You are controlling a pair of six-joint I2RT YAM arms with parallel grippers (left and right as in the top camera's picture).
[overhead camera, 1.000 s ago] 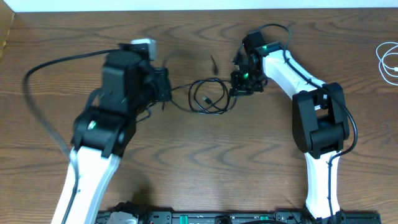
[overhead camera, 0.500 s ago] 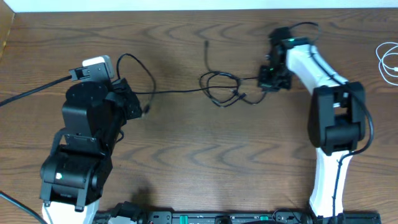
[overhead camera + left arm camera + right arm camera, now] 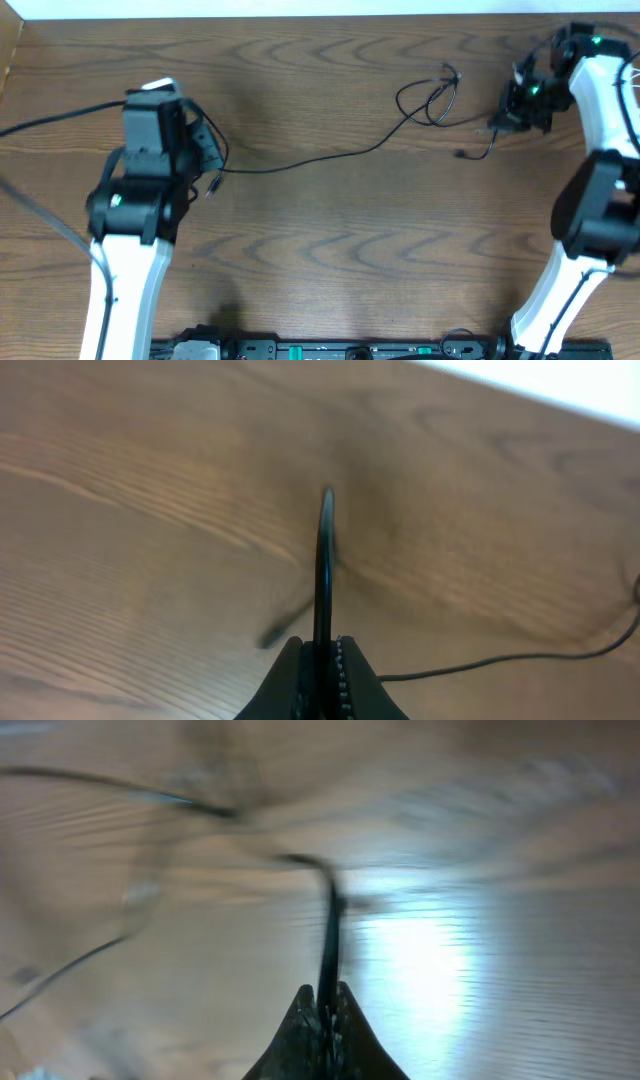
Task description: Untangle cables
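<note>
My left end effector [image 3: 320, 652] is clamped on the thin black cable [image 3: 300, 161], and my right end effector [image 3: 322, 1005] is pinched shut on the same cable farther along. Between them it stretches in a long line across the brown wooden table [image 3: 330, 260], with small loose loops near my right side.

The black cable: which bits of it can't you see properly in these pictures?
- Overhead: the black cable runs into a loop too small to tell whether its strands are knotted.
- Overhead: where the left gripper pinches it is hidden under the gripper's own dark body.
- Right wrist view: blur smears the cable beyond the right gripper; no plug shows.
- Left wrist view: the cable runs off the right edge.
</note>
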